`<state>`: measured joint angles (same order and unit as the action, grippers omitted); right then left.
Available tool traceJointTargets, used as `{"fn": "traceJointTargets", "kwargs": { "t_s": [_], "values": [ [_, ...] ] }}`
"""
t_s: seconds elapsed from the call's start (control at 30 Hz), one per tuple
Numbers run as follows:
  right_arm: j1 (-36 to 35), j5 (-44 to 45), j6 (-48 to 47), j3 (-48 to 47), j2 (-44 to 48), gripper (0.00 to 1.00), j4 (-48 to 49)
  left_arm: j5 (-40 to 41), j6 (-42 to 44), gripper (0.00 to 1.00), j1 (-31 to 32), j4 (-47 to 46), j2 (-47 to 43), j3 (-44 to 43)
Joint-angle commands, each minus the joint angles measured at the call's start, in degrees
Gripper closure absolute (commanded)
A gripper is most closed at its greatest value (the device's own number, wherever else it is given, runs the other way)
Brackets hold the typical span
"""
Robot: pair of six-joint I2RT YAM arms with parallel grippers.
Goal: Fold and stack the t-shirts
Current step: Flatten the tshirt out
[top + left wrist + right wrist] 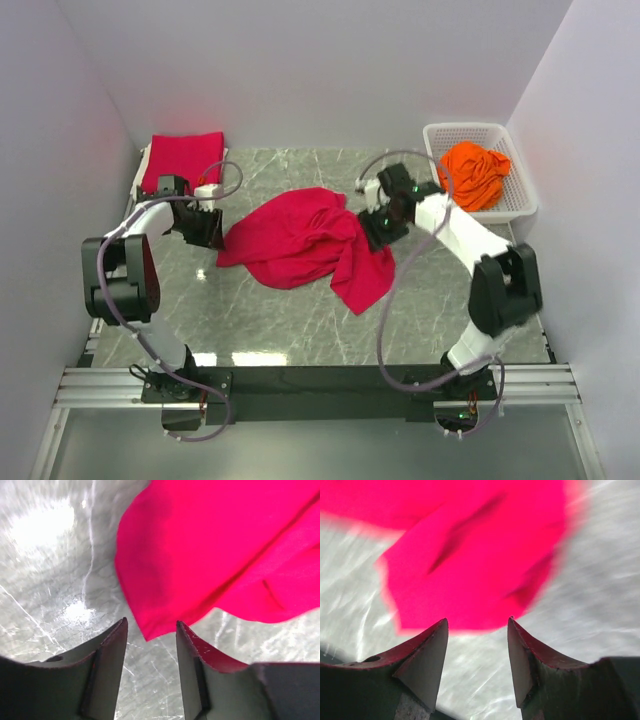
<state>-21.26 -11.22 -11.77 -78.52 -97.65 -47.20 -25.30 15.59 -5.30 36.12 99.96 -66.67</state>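
Left hand (150,624) and right hand (477,621) both stand partly open and empty, each just beside an edge of the crumpled crimson t-shirt (300,240).

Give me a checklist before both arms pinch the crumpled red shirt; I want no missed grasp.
1. Left gripper open and empty: ok.
2. Right gripper open and empty: ok.
3. Corner of the crumpled red shirt just ahead of the left gripper's gap: ok.
4. Single cloth layer ahead of the right gripper: cannot tell, that view is blurred.
5. Shirt lying flat: not ok, bunched.
6. Orange shirt in the basket, out of the way: ok.
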Motion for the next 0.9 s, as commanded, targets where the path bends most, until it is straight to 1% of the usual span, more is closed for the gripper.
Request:
{"fn": "traceJointTargets", "kwargs": {
  "t_s": [0.0,0.07,0.13,0.17,0.23,0.3,0.37,0.57,0.73,0.87],
  "values": [
    [-8.7,-4.9,0.2,9.6,6.5,0.43,0.0,-4.8,2.2,0.5,0.3,-0.4,-3.8,-0.2],
    [-13.5,-2.9,0.7,12.9,5.9,0.43,1.7,-5.5,2.7,0.48,0.4,0.4,-2.9,-1.0],
    [-15.5,-2.2,1.7,13.7,4.4,0.43,1.8,-6.4,3.3,0.46,0.3,1.6,-2.2,-1.6],
    [-16.8,-1.1,2.0,14.4,3.0,0.43,2.5,-7.2,4.5,0.39,0.4,2.2,-2.2,-1.6],
    [-18.1,1.0,2.4,14.7,1.6,0.42,3.2,-7.3,5.3,0.36,0.6,2.1,-2.8,-1.4],
    [-19.2,3.3,2.8,15.2,-0.3,0.4,4.5,-6.2,6.2,0.36,1.3,1.6,-3.3,-0.8],
    [-19.4,3.3,3.2,15.4,-2.1,0.4,5.0,-5.6,6.7,0.35,1.6,1.1,-3.5,-0.2],
    [-21.8,2.9,3.7,16.5,-3.3,0.39,6.4,-4.8,6.5,0.35,2.0,-0.1,-2.8,0.2],
    [-22.7,3.1,4.1,16.1,-2.6,0.4,6.1,-4.4,6.5,0.37,2.0,-0.8,-3.2,0.6],
    [-24.3,5.1,4.4,16.9,0.5,0.41,6.2,-5.0,8.3,0.38,2.4,-1.6,-5.1,2.6]
  ]
}}
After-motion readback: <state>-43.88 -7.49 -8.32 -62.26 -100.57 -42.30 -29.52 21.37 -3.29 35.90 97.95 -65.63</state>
